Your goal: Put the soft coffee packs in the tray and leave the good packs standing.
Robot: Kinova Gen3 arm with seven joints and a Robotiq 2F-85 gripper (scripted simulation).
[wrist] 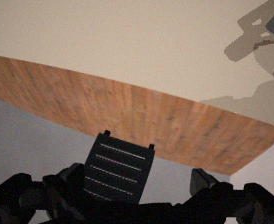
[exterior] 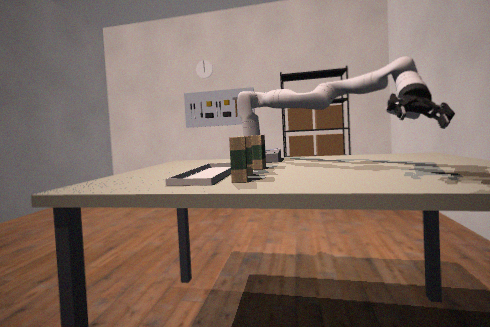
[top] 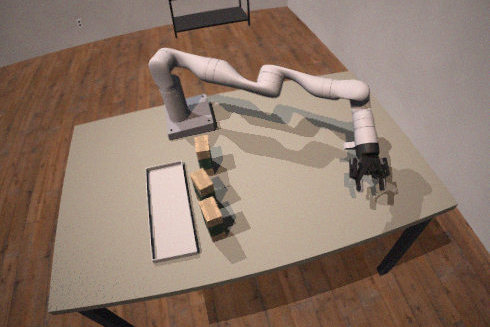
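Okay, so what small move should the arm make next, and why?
Probably swing the hand back across the table toward the three coffee packs. It hangs open and empty near the far edge, well away from them. All three stand untested beside the tray, so a squeeze on one pack's flat sides has to come first.

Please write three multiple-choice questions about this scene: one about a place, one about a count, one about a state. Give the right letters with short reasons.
1. Where is the tray relative to the coffee packs?
A. beside their row
B. on top of them
C. on the floor

2. How many packs stand on the table?
A. one
B. three
C. five

3. How is the gripper?
A. shut on a pack
B. open, holding nothing
C. resting in the tray

Answers: 1 A, the tray lies along the row; 2 B, three stand upright; 3 B, its fingers are spread, far from the packs.
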